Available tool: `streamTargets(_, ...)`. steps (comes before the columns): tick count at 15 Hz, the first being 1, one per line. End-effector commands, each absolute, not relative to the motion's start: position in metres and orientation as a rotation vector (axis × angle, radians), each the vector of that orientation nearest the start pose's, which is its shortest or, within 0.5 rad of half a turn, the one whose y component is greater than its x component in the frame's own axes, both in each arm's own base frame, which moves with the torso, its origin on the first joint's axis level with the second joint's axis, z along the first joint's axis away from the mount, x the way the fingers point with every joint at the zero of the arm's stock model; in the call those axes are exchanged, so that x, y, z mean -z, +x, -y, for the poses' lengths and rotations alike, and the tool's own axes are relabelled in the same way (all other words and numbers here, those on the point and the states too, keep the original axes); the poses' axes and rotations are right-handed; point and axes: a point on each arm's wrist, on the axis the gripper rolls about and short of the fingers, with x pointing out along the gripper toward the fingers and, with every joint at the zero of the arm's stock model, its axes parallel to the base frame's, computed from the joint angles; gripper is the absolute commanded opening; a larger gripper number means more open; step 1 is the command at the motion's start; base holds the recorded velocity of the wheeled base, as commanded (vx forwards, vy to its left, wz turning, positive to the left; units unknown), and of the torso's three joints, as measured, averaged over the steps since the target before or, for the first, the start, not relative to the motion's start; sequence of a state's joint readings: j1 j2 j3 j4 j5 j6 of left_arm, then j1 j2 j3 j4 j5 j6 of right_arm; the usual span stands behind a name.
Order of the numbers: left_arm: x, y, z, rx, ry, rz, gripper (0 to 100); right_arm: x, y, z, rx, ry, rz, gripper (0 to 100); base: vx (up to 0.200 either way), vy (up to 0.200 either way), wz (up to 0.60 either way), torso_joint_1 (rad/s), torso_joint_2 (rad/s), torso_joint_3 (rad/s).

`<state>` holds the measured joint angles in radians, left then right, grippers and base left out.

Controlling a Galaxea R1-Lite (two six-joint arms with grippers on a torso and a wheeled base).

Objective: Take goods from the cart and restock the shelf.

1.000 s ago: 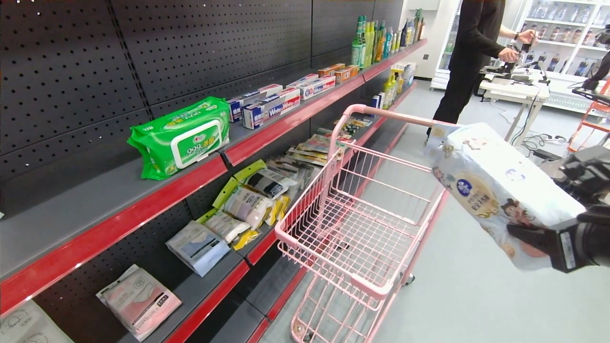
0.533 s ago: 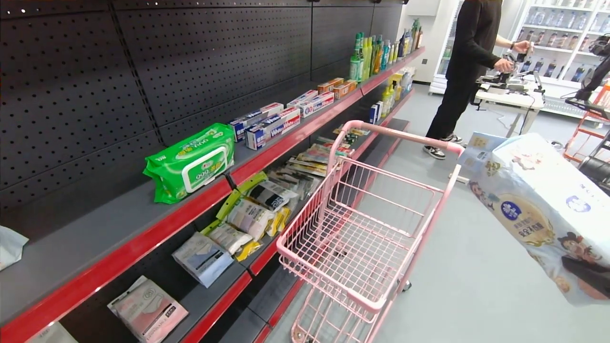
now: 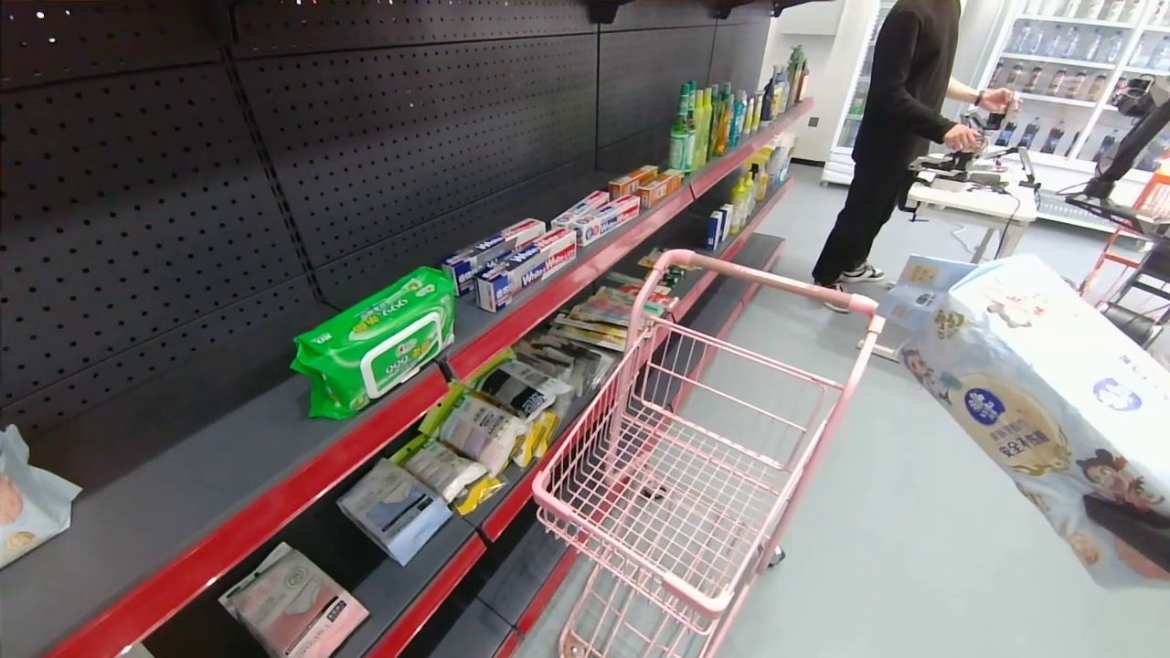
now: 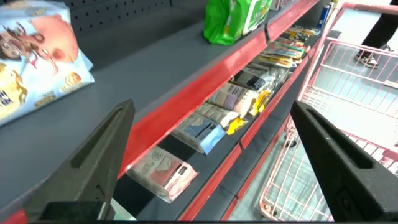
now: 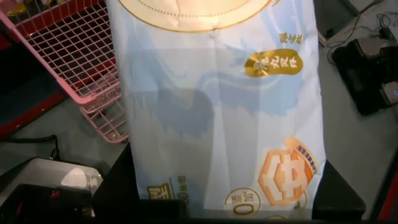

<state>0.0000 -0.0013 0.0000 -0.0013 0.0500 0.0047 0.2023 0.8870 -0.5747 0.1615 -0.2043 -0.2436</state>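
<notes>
The left gripper [image 4: 211, 112] faces the grey, red-edged shelf [image 3: 274, 493] with its jaws spread wide and nothing between them. A green soft pack of wet wipes [image 3: 375, 340] lies on that shelf. To the right stands the pink wire cart [image 3: 768, 279], and beyond its right side, off the shelf, the large white-and-blue printed tissue pack [image 3: 1033, 402] is clamped between the jaws of the right gripper [image 5: 227, 199].
</notes>
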Motion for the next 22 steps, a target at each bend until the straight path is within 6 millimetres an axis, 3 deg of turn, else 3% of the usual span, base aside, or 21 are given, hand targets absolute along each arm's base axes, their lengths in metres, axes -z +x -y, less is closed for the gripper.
streamTargets(1,-0.0756,-0.0228,-0.0011,-0.051,0.005,0.001,100,-0.2027,0.0915,-0.0142,-0.058,-0.337,-0.473,0,0.000,0.000,0.00,0.168,-0.35,-0.188)
streamTargets(11,-0.0756,-0.0228,-0.0011,-0.051,0.005,0.001,100,-0.2015,0.0962,-0.0155,-0.068,-0.349,-0.491,0,0.000,0.000,0.00,0.162,-0.34,-0.173)
streamTargets(20,-0.0756,-0.0228,-0.0012,-0.049,0.005,0.001,100,-0.2001,0.1009,-0.0161,-0.074,-0.359,-0.503,0,0.000,0.000,0.00,0.080,-0.16,-0.084)
streamTargets(22,-0.0756,-0.0228,-0.0011,-0.051,0.005,0.001,100,-0.1996,0.1008,-0.0161,-0.075,-0.360,-0.506,0,0.000,0.000,0.60,0.005,0.00,0.000)
